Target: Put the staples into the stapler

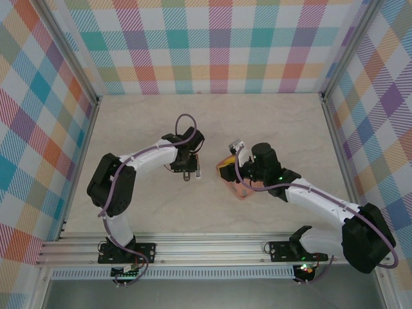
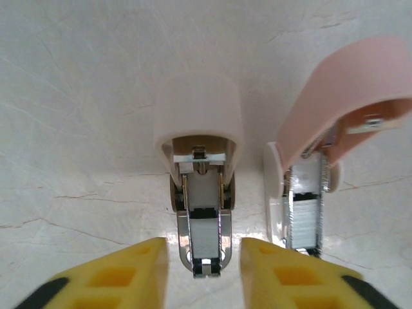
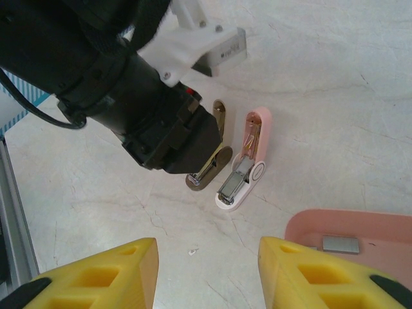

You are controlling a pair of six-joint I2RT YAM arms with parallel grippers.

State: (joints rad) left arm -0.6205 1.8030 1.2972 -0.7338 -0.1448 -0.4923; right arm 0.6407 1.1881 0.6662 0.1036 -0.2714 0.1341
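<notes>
**A:** How far is the loading getting?

**B:** Barely starting, I'd judge. The stapler (image 3: 244, 161) is lying open on the table (image 3: 335, 96), at 12 o'clock from the right gripper (image 3: 207, 257), whose fingers are standing apart with nothing between them.

**A:** And the staples?

**B:** The staples (image 3: 341, 244) are sitting in the pink tray (image 3: 386, 222), at 4 o'clock in the right wrist view, ungripped. The left gripper (image 2: 201, 257) is hovering, jaws parted around a grey-brown-capped metal channel (image 2: 201, 206), gaps showing on both sides.
</notes>
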